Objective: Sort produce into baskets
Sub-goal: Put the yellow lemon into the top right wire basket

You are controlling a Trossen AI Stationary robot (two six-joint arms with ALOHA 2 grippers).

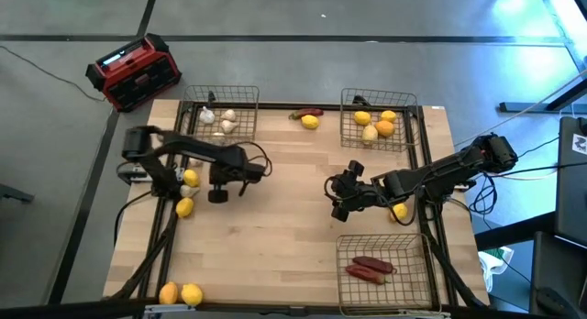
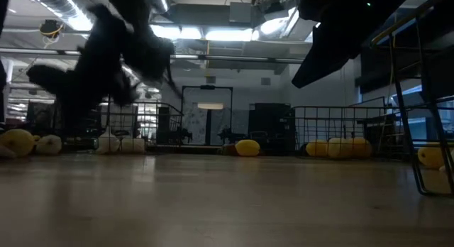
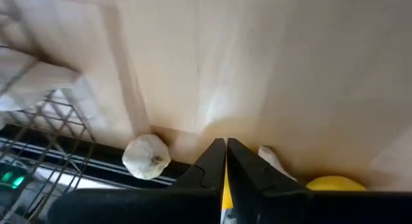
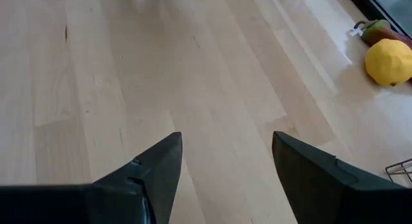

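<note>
Left gripper (image 1: 218,196) closed, apparently empty, mid-table.

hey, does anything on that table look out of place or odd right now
Nothing is spilled or damaged. Several pieces are still unsorted: a yellow fruit beside a red pepper between the far baskets, and two fruits at the near left corner.

No text, label, brand, number or sign can be read anywhere in these views.

Ceiling strip lights (image 2: 227,34) glared behind the dim, backlit low view; the table (image 1: 275,227) lay evenly bright, and one arm (image 2: 106,55) smeared with blur.
</note>
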